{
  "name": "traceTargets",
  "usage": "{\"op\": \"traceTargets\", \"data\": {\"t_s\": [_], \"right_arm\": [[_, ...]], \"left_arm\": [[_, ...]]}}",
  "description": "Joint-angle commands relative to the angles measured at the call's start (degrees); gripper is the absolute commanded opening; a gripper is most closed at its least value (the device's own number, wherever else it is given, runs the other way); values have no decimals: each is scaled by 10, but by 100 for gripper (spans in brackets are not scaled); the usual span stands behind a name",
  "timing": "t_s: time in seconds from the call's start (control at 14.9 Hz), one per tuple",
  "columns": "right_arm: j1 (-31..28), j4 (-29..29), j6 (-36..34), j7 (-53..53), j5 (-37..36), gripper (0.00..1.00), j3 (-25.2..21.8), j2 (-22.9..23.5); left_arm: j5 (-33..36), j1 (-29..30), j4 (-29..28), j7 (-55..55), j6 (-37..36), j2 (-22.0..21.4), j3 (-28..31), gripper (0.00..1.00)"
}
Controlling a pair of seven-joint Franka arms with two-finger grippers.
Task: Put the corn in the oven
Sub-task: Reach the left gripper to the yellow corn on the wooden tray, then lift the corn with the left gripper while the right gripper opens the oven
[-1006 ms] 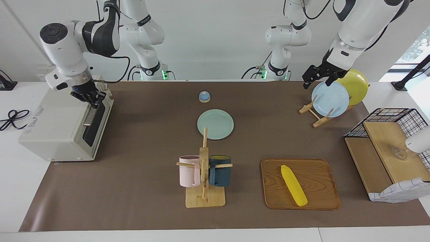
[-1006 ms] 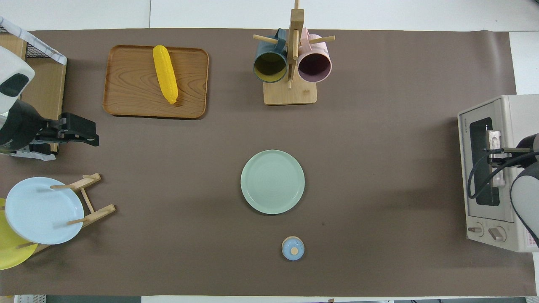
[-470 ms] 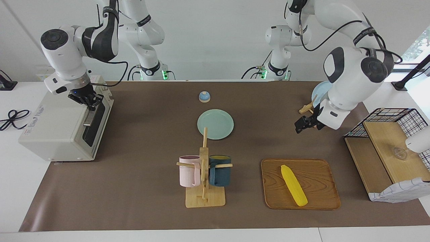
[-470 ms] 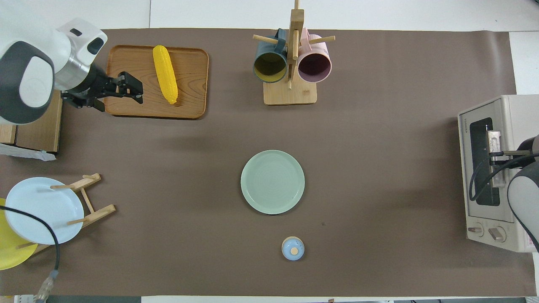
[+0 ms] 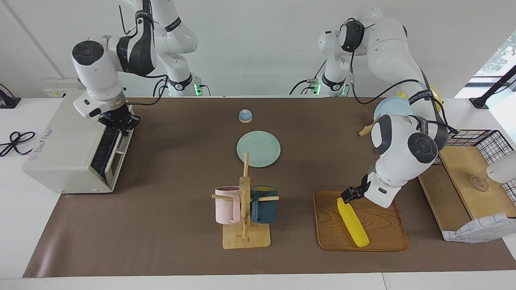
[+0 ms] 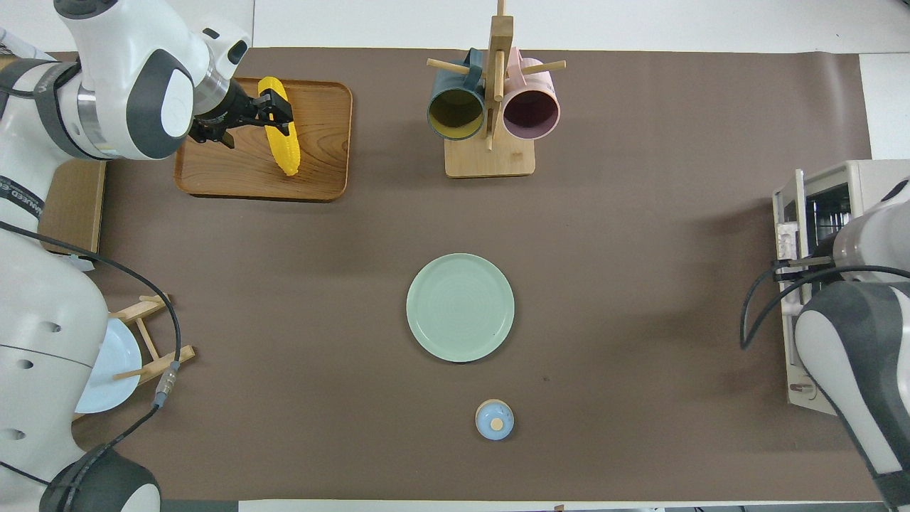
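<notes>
The yellow corn lies on a wooden tray toward the left arm's end of the table. My left gripper is open and low over the cob, a finger on each side of it in the overhead view. I cannot tell whether it touches the cob. The off-white oven stands at the right arm's end. My right gripper is shut on the door's handle, and the door is tilted partly open.
A wooden mug rack with a pink and a dark blue mug stands mid-table. A green plate and a small blue bell lie nearer to the robots. A plate rack and a wire shelf sit beside the tray.
My left arm swung from the plate rack out over the tray and came down onto the corn. My right gripper pulled the oven door from closed to partly open.
</notes>
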Motion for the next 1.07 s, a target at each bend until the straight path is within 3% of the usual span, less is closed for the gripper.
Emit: {"op": "traceTargets", "data": {"t_s": [0.0,0.27,0.6,1.01], "right_arm": [[-4,-7,82,8,0,0,-2,59],[-3,-21,125,6,24,0,-1,88],[18,-58,167,20,28,0,2,82],[27,-86,219,45,29,0,2,99]], "left_arm": [[-5,-19,20,-9,13,14,21,100],[-9,-22,-43,-32,94,6,20,100],[-16,-22,-26,-39,114,43,25,100],[-18,-15,-26,-37,134,45,28,100]]}}
